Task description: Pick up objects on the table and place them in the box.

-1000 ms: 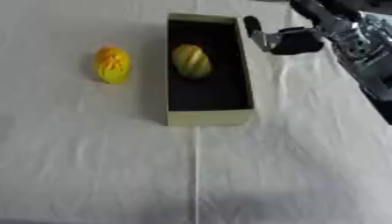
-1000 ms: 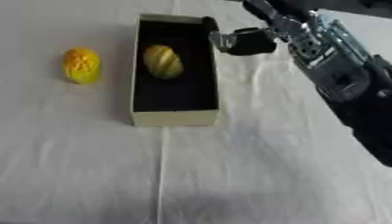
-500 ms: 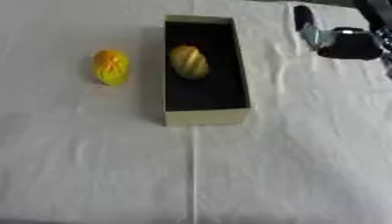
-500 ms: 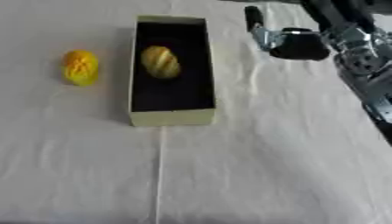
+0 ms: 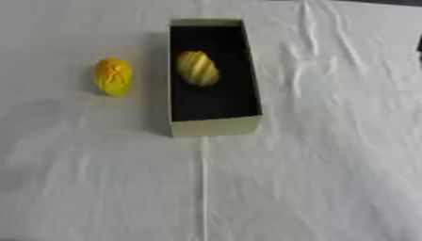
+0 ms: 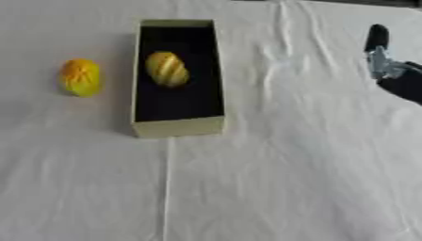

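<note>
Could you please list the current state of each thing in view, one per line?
Box: open, upright on the table.
Striped yellow object: lying inside the box.
Yellow-orange object: on the cloth, left of the box, apart from it.
Right hand: at the right edge, holding nothing visible.

A white-clothed table point(image 5: 313, 179) bears a box point(image 5: 214, 126) and yellow-orange object point(image 5: 113, 76).

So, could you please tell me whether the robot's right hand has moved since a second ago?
Yes. The right hand has pulled away from the box toward the view's right edge; a second ago it was beside the box's far right corner.
</note>
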Controlling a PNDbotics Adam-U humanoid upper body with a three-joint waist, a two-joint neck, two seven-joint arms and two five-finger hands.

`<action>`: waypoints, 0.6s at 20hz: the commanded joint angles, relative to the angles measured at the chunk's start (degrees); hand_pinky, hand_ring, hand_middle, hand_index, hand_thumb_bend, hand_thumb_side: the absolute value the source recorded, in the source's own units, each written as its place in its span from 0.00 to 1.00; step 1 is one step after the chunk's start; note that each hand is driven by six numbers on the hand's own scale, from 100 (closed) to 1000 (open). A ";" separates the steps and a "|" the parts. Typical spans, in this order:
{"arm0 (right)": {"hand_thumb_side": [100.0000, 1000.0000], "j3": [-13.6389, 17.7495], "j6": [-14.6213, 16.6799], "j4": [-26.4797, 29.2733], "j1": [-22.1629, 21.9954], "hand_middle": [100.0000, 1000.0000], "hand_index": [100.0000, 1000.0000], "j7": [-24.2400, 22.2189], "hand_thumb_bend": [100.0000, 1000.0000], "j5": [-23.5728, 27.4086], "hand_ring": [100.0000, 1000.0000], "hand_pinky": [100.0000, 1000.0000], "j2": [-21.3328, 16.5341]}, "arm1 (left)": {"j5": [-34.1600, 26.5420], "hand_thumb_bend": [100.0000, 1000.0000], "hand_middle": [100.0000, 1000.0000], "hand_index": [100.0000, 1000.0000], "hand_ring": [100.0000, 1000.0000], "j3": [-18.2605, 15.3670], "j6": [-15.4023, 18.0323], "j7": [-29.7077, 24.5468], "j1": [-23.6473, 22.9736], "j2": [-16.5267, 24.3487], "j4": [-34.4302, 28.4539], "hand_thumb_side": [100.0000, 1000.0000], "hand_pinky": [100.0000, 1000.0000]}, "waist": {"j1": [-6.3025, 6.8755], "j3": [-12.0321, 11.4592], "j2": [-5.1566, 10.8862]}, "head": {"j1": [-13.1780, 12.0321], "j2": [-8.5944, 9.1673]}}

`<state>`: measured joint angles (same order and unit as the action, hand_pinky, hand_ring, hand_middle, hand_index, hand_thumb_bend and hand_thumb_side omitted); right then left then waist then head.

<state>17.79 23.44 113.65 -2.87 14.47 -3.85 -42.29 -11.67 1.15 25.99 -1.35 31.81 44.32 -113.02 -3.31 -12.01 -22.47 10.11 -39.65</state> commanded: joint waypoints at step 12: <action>0.23 0.36 12.05 0.94 -8.78 0.71 0.80 12.32 0.00 -7.82 0.76 0.87 12.06 | 12.20 0.03 0.81 0.89 0.89 10.70 -9.69 -11.94 10.41 17.86 10.81 0.16 0.85 | 1.13 4.78 1.20 | -5.17 0.49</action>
<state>18.22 34.58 113.65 -11.44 25.62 -10.52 -29.91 -0.51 11.98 16.68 -12.29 41.21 59.58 -103.03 -2.34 -7.35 -22.50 5.40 -39.65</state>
